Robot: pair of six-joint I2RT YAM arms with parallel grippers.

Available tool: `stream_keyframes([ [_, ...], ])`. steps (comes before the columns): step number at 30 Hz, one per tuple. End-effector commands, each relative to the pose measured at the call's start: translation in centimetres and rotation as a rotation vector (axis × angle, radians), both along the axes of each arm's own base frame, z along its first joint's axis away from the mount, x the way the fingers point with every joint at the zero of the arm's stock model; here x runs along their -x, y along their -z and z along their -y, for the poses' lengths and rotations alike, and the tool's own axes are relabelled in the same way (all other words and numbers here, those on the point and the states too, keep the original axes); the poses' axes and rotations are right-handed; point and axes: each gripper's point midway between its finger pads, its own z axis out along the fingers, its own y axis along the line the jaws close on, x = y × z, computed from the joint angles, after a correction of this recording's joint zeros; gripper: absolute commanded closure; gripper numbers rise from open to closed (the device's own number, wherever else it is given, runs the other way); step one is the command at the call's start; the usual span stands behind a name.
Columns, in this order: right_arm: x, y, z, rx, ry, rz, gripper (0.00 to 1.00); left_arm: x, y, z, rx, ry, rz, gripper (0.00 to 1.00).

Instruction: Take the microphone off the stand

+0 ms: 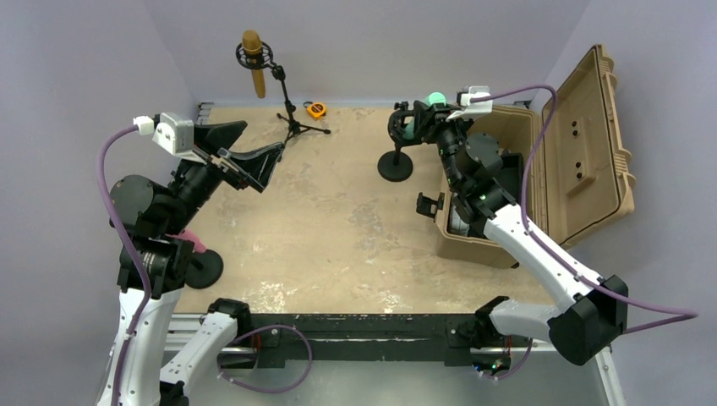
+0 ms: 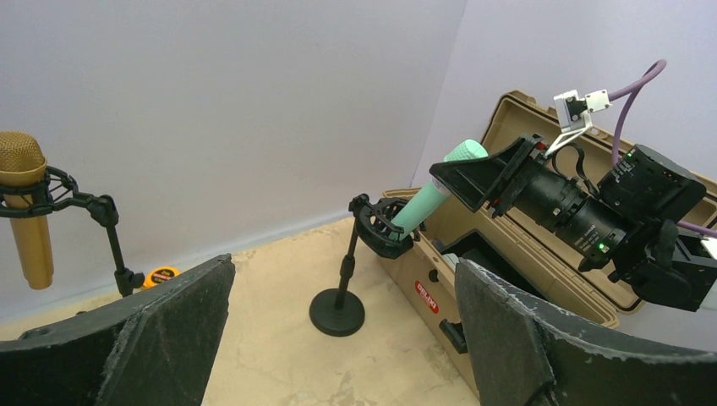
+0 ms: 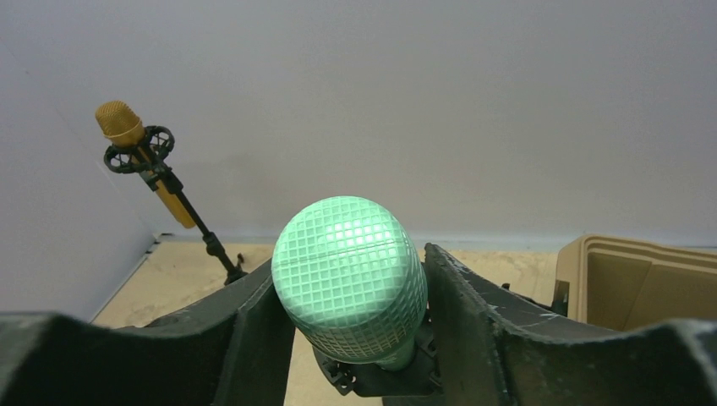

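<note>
A mint-green microphone (image 1: 435,100) (image 2: 433,196) (image 3: 351,262) sits tilted in the black shock mount (image 2: 379,228) of a short desk stand with a round base (image 1: 395,166) (image 2: 336,311). My right gripper (image 1: 416,120) (image 3: 351,264) reaches over the stand from the case side. Its fingers (image 3: 469,313) press on both sides of the microphone just at the mesh head, so it is shut on it. The microphone still rests in the mount. My left gripper (image 1: 262,137) (image 2: 345,269) hangs wide open at the left, well apart from the stand, with nothing in it.
A gold microphone (image 1: 252,59) (image 2: 25,203) (image 3: 127,127) hangs on a tripod stand at the back left, with an orange tape measure (image 1: 315,109) beside it. An open tan case (image 1: 583,144) (image 2: 507,279) stands right of the stand. A second round base (image 1: 203,267) sits by the left arm.
</note>
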Motion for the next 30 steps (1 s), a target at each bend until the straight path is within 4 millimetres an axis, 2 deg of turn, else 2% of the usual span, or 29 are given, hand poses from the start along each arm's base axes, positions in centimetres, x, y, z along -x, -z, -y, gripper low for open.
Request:
stream_keyframes([
  [1, 1.8, -5.9, 1.6, -0.054, 0.036, 0.128, 0.66, 0.1, -0.8, 0.3, 0.019, 0.017, 0.031, 0.0],
  [8, 3.8, -11.4, 4.1, -0.093, 0.101, 0.21, 0.69, 0.0, -0.8, 0.3, 0.022, 0.016, 0.026, 0.0],
  [14, 7.0, -16.2, 6.2, -0.16, 0.116, 0.311, 0.8, -0.1, -0.7, 0.3, 0.023, 0.013, 0.024, 0.0],
  [16, 8.5, -18.0, 6.3, -0.178, 0.079, 0.362, 0.83, -0.1, -0.7, 0.3, 0.024, 0.013, 0.023, 0.0],
  [18, 9.8, -19.4, 5.5, -0.17, 0.002, 0.411, 0.83, -0.1, -0.7, 0.3, 0.025, 0.013, 0.023, 0.0],
  [19, 10.2, -19.9, 4.4, -0.147, -0.058, 0.431, 0.83, -0.1, -0.7, 0.3, 0.026, 0.011, 0.022, 0.0],
  [21, 10.0, -19.8, 1.0, -0.057, -0.201, 0.44, 0.83, -0.2, -0.6, 0.2, 0.026, 0.01, 0.02, 0.0],
  [23, 9.5, -18.7, -2.6, 0.038, -0.357, 0.425, 0.84, -0.2, -0.6, 0.2, 0.026, 0.005, 0.021, 0.0],
  [27, 10.1, -14.3, -9.9, 0.169, -0.678, 0.369, 0.86, -0.3, -0.5, -0.2, 0.028, -0.019, 0.016, 0.0],
  [30, 10.7, -9.6, -15.9, 0.18, -0.786, 0.244, 0.88, -0.5, -0.6, -0.9, 0.041, -0.061, 0.004, 0.02],
])
